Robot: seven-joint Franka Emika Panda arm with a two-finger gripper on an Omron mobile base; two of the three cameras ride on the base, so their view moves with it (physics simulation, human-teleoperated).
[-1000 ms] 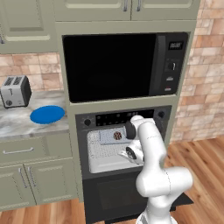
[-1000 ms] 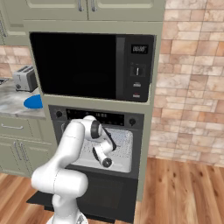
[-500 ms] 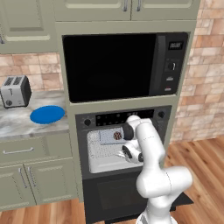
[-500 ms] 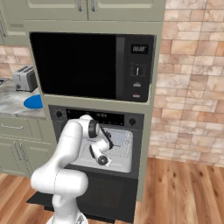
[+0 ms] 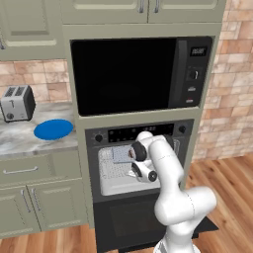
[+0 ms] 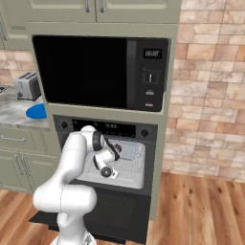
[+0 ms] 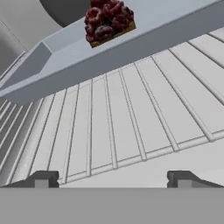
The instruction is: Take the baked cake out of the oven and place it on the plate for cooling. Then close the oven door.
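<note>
1. Baked cake (image 7: 108,19), dark red and lumpy, sits in a shallow grey tray (image 7: 61,54) inside the oven (image 5: 141,170); in the hand view it lies at the top, well beyond the tool's tips.
2. Under the tray runs the wire rack (image 7: 122,127), its pale bars stretching from the tray toward the tool.
3. The tool (image 7: 113,178) has its two dark tips spread wide, one at each lower corner of the hand view, with nothing between them; they hover over the front edge of the rack and touch neither tray nor cake.
4. In the left base view the white arm (image 5: 170,192) rises from the lower right and bends into the oven cavity, its wrist over the pale rack (image 5: 116,170).
5. The oven door (image 5: 143,222) hangs open, dropped down below the cavity, its window facing up and out.
6. Above the cavity the control strip (image 5: 141,132) carries a round knob at each end and a display between them.
7. The black microwave (image 5: 138,74) sits directly above the oven.
8. On the marble tabletop (image 5: 20,138) to the left lies the blue plate (image 5: 53,129), bare, with the toaster (image 5: 17,103) just behind it near the brick wall.
9. The plate stands well apart from the oven opening, with the cabinet's side post between them.
</note>
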